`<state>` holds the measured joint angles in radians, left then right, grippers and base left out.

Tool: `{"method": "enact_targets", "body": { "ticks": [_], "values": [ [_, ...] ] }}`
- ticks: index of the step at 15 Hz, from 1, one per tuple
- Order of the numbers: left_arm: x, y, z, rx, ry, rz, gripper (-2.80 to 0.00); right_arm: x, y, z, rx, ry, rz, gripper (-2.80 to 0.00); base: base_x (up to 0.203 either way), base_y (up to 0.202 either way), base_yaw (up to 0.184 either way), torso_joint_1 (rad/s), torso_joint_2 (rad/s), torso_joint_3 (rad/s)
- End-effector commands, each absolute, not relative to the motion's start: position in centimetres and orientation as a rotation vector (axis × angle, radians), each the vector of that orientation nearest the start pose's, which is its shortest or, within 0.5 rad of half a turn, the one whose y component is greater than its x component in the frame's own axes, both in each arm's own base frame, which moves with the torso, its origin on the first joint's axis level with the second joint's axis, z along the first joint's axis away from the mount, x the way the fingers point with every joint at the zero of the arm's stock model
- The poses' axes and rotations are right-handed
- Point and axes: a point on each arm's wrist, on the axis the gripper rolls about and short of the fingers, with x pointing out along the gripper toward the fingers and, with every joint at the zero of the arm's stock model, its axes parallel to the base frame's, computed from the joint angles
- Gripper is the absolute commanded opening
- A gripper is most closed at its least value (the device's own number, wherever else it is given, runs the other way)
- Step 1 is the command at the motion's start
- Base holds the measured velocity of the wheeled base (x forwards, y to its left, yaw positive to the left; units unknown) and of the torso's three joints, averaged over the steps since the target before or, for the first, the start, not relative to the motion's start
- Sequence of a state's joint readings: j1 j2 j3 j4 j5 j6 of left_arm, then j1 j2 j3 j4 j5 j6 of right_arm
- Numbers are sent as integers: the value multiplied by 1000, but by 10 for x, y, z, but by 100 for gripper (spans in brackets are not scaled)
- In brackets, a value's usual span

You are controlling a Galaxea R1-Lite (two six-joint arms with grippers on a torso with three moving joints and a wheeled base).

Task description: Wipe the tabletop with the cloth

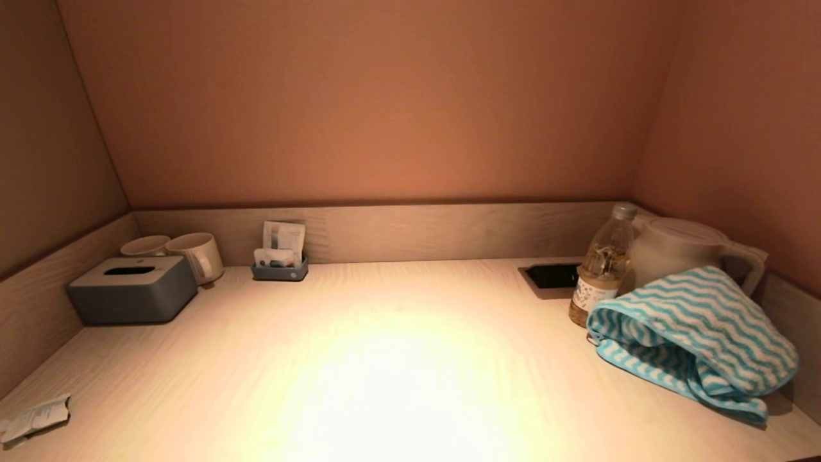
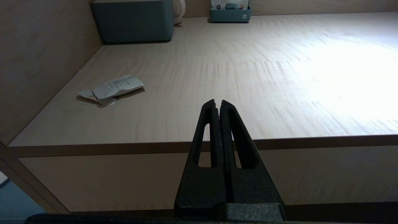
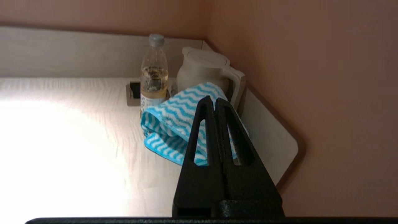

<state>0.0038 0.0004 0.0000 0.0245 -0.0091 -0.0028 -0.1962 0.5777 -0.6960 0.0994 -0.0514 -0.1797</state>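
A blue-and-white wavy-striped cloth (image 1: 696, 337) lies bunched at the right side of the pale wooden tabletop (image 1: 385, 359), leaning against the kettle. It also shows in the right wrist view (image 3: 174, 121). My right gripper (image 3: 215, 101) is shut and empty, held off the table's front right corner, short of the cloth. My left gripper (image 2: 217, 102) is shut and empty, held before the table's front edge at the left. Neither gripper shows in the head view.
A bottle (image 1: 603, 266) and a white kettle (image 1: 680, 247) stand behind the cloth, next to a recessed socket (image 1: 553, 276). At the back left are a grey tissue box (image 1: 133, 289), two mugs (image 1: 195, 255) and a sachet holder (image 1: 279, 256). A crumpled paper (image 1: 35, 418) lies front left.
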Motion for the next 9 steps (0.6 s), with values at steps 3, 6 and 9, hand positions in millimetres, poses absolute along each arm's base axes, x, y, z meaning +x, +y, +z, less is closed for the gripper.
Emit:
{"method": "enact_targets", "body": {
  "ticks": [3,6,9],
  "values": [
    [-23,0,73,-3,25,-5,-280,-11,1,261,-159,-101,-242,-280,0,0,0,0,0,0],
    [-23,0,73,-3,25,-5,-280,-19,2,260,-154,-131,-220,-280,0,0,0,0,0,0],
    [-23,0,73,-3,25,-5,-280,-39,4,254,-149,-169,-197,-280,0,0,0,0,0,0]
  ]
}}
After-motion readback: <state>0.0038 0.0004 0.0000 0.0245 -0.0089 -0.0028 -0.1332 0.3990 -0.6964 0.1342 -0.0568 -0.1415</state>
